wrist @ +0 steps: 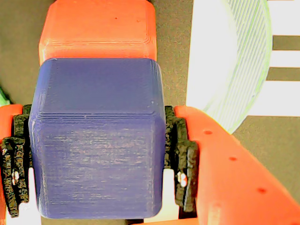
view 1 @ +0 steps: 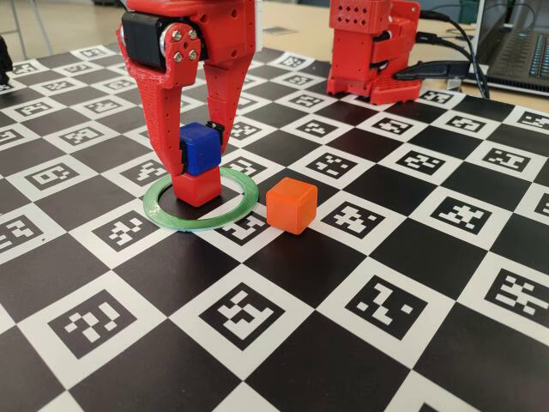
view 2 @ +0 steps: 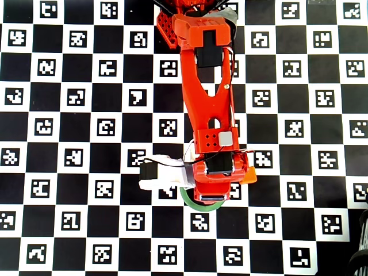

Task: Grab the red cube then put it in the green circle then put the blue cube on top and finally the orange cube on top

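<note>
The red cube [view 1: 197,185] stands inside the green circle [view 1: 242,209] on the checkered mat. The blue cube [view 1: 200,144] sits on top of it, shifted slightly, and my gripper [view 1: 199,151] is shut on its sides. In the wrist view the blue cube [wrist: 98,145] fills the space between the black pads [wrist: 181,159], with the red cube [wrist: 98,30] below it and an arc of the green circle [wrist: 248,61] to the right. The orange cube [view 1: 292,206] rests on the mat just right of the ring. From overhead the arm hides both stacked cubes; only the ring's edge [view 2: 190,202] and a sliver of the orange cube [view 2: 249,175] show.
A red robot base [view 1: 373,47] stands at the back right of the mat in the fixed view, with cables and a laptop [view 1: 515,43] beside it. The marker-printed checkerboard mat [view 1: 283,343] stretches toward the front. A white camera mount [view 2: 164,178] sticks out from the wrist.
</note>
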You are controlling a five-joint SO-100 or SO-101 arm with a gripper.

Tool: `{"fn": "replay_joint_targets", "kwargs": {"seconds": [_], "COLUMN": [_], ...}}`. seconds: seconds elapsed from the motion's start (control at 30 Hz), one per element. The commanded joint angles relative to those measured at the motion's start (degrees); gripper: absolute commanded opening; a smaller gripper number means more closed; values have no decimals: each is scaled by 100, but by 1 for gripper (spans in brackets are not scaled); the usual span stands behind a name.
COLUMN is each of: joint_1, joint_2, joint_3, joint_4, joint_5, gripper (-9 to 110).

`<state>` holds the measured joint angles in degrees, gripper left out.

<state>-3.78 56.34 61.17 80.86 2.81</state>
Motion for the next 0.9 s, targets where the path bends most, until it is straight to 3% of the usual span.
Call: {"fn": "replay_joint_targets", "kwargs": {"seconds": [0.0,0.27,0.87], "joint_1": [44,70,-211], "joint_2": [193,229,1986], "joint_3": [-62,18,88], "joint_4": [-26,0,932], "joint_5": [-9,-18,378], "gripper": [14,34,38]}}
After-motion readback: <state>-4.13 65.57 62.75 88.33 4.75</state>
